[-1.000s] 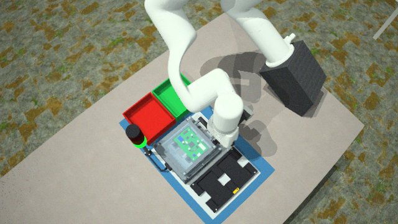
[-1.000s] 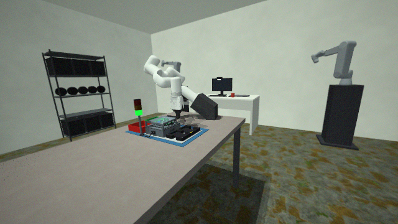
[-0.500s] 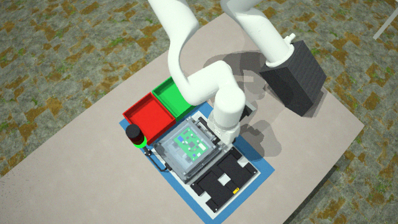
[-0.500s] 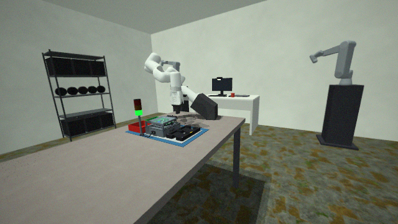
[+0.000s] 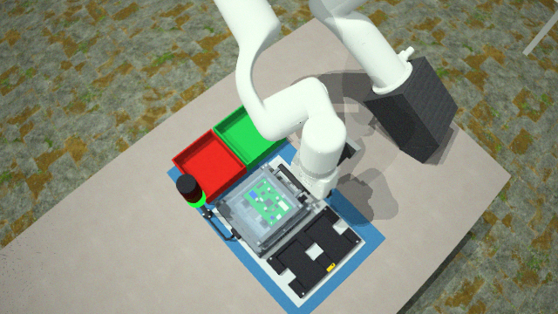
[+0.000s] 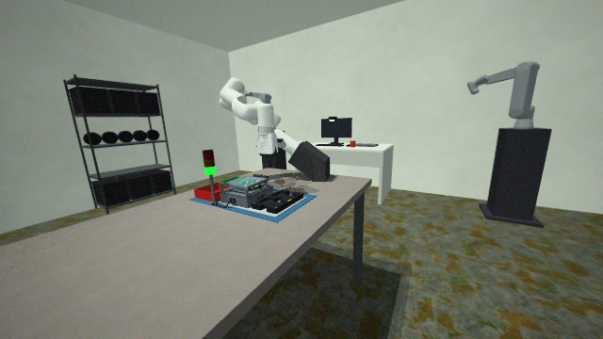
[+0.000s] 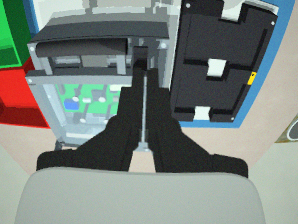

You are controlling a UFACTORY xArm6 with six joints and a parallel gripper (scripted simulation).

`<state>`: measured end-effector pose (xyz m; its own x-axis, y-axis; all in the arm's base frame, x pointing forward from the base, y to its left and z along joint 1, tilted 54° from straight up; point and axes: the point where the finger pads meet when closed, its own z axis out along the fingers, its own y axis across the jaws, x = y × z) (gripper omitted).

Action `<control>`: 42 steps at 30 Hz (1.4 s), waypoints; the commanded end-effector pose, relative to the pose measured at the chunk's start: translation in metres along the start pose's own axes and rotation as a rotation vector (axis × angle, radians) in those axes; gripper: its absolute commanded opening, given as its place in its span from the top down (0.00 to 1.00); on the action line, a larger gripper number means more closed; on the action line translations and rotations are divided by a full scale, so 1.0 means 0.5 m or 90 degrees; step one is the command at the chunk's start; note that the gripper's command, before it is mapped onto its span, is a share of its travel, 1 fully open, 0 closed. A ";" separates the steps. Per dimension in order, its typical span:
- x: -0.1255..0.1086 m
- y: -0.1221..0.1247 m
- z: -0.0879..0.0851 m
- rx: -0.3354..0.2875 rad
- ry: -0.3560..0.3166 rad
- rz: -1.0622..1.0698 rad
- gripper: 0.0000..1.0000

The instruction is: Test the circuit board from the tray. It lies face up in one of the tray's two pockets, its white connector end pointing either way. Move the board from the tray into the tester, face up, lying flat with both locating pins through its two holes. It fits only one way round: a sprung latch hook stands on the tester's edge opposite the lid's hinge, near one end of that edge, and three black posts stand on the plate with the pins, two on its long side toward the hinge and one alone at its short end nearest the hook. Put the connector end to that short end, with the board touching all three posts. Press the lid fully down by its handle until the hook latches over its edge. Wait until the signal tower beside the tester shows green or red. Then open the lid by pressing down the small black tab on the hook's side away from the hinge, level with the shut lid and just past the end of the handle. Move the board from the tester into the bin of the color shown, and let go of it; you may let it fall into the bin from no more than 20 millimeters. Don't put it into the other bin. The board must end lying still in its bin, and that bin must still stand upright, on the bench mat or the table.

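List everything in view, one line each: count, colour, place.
table: one, beige, under everything
mat: one, blue, on table
red bin: one, beside green bin
green bin: one, partly under arm
tower: one, lit green, by red bin
tester: one, grey, lid down
board: one, green, under lid
tray: one, black, both pockets vacant
rack: one, black, by wall
desk: one, white, with monitor
second arm: one, grey, on pedestal
arm: one, white
jaws: shut, holding nothing, above tester's edge
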<state>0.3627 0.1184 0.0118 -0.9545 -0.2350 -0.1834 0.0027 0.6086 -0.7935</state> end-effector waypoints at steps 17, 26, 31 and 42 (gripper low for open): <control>-0.002 0.001 -0.003 -0.001 -0.002 -0.123 1.00; -0.002 0.001 -0.003 -0.001 -0.002 -0.322 1.00; -0.002 0.001 -0.003 -0.001 -0.002 -0.402 1.00; -0.002 0.001 -0.003 0.000 -0.002 -0.676 1.00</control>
<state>0.3627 0.1187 0.0119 -0.5686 -0.6319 0.5266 -0.7634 0.1670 -0.6240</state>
